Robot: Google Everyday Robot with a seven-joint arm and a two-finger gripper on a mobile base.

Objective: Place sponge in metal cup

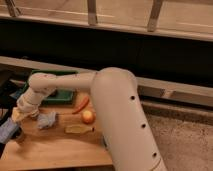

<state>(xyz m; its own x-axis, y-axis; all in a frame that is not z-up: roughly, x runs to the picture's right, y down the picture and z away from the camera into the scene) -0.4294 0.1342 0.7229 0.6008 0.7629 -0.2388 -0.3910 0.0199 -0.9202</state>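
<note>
Small, soft, light-blue sponge lying on the wooden surface, left of middle. Claw just left of it, at the frame's left edge; cannot tell if apart or together.

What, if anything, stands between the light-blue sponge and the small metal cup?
Nothing visible: the light-blue sponge block lies to the right of the small metal cup at far left, the gripper just above.

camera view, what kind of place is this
Probably a kitchen or canteen counter set up for a robot trial: a wooden table holds a carrot, an orange and a green tray, beside a dark railed wall. The pincer hangs low at the table's left end.
</note>
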